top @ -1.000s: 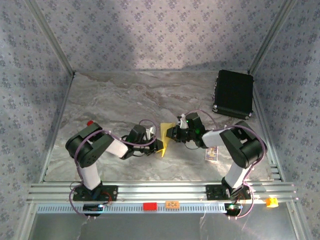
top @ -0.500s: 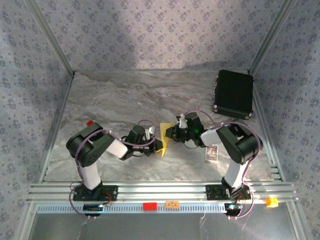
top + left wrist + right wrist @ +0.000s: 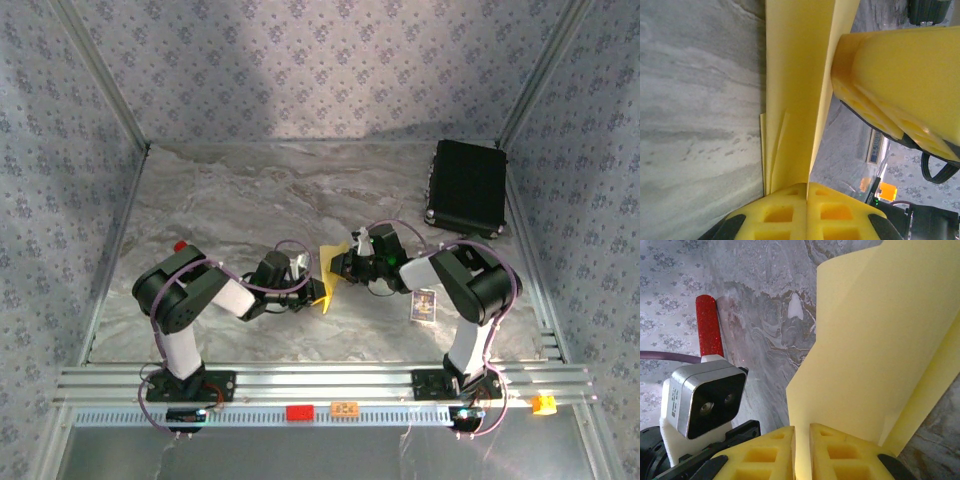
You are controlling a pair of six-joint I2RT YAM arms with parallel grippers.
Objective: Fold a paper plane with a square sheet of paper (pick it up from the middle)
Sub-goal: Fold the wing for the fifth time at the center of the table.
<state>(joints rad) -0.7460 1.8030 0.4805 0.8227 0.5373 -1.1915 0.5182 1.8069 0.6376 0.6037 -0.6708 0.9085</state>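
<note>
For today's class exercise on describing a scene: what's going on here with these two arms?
The left arm holds one yellow sheet of paper at the middle of the table. The left gripper is shut on its near end, the right gripper part open at its right side. It is creased but not yet a plane. A black case and a small card lie aside.

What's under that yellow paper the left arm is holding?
Grey marbled tabletop, as far as shows. The yellow paper, pinched by left gripper, covers the patch beneath.
</note>
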